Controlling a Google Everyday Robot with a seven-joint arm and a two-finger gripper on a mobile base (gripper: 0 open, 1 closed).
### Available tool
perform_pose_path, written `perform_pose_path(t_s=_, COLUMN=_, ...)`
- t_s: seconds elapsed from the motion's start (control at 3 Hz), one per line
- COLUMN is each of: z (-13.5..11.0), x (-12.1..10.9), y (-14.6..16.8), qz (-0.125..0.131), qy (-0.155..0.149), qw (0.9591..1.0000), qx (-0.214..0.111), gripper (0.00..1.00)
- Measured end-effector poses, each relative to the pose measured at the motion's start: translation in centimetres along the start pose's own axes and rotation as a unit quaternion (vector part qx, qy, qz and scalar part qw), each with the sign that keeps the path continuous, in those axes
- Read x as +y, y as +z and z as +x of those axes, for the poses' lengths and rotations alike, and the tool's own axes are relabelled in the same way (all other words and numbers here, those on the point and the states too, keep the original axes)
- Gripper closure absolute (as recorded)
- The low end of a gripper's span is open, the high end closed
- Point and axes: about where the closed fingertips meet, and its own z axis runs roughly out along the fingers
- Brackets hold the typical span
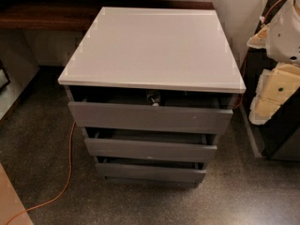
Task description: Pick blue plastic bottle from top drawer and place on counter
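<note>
Where the top drawer (150, 117) gapes, the bottle (152, 97) is seen. The jaws' state, right of the desk (150, 46), is fully open.

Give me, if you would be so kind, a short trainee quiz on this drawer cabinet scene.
1. True or false: the blue plastic bottle stands on the counter.
2. Where does the bottle show? A) in the gap of the partly open top drawer; B) in the middle drawer; C) on the floor.
3. Fill in: the gripper hangs at the ___ edge of the view, beside the counter and apart from the bottle.

Key: 1 false; 2 A; 3 right.
</note>
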Motion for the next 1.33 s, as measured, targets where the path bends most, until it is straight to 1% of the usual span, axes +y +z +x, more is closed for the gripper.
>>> perform_pose_path(t_s=0.33, z=0.0, x=0.0, y=0.0, qz=0.000, qy=0.000, qw=1.0000, qx=0.000, gripper=0.00)
perform_pose_path(t_s=0.67, z=-0.1, x=-0.2, y=0.7, qz=0.008, qy=0.004, qw=0.9998, qx=-0.017, gripper=0.00)
perform_pose_path(t_s=1.0, z=-0.9, x=-0.2, y=2.3, qz=0.021, qy=-0.007, qw=0.9987, qx=-0.046, gripper=0.00)
perform_pose_path(t_s=1.33, z=-1.5, x=-0.4, y=4.1, qz=0.024, qy=-0.032, qw=0.9976, qx=-0.057, gripper=0.00)
